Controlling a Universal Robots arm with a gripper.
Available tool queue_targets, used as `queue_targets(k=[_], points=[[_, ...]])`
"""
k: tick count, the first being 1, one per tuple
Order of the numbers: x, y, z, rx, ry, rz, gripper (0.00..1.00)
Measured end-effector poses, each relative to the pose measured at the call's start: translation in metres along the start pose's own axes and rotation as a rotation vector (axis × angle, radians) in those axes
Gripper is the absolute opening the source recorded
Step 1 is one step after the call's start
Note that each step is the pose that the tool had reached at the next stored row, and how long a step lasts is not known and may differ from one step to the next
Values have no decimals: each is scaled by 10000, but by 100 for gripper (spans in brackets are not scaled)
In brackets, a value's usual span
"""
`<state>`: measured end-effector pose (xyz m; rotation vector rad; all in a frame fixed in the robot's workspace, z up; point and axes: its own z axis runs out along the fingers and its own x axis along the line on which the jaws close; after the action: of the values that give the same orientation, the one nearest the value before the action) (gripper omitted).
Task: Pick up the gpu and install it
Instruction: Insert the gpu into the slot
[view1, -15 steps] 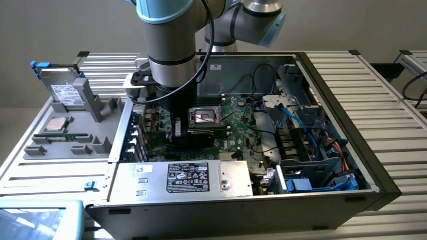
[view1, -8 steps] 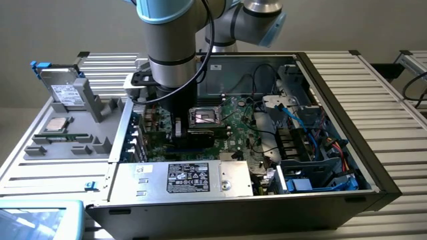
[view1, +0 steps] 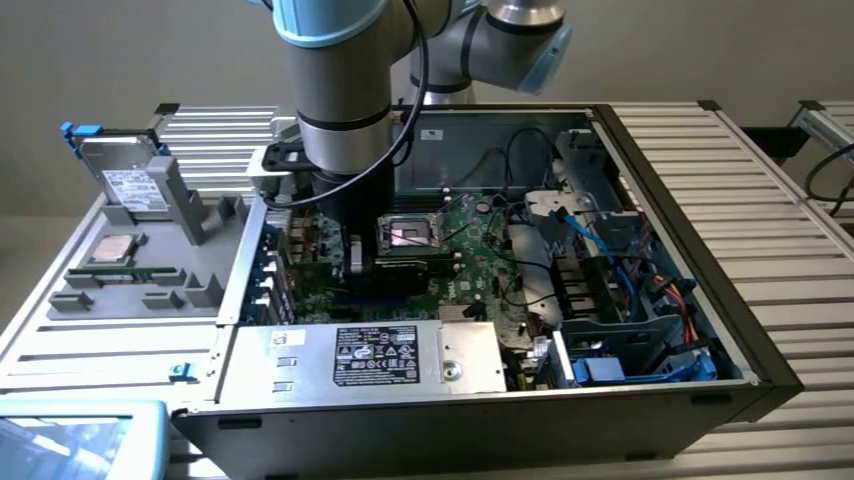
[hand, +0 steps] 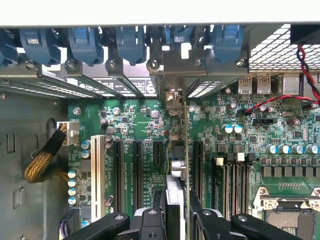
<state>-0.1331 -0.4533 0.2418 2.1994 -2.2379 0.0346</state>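
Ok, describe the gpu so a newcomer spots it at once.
Look inside the open case, at the green motherboard with its row of long black slots. The gpu is the thin card standing on edge there, clamped between the black jaws of the gripper. Unlike the bare slots beside it, it rises off the board and ends in a silver bracket.

The fingers (hand: 196, 212) grip the gpu (hand: 176, 172) edge-on above the motherboard (hand: 135, 120).
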Motion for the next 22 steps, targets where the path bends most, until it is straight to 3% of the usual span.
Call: queue_targets(k=[12, 13, 15, 22], points=[[-5, 2, 0, 2, 17, 0, 29], [-5, 1, -10, -4, 16, 1, 29], [1, -1, -18, -88, 14, -1, 29], [2, -8, -19, -99, 18, 4, 29]])
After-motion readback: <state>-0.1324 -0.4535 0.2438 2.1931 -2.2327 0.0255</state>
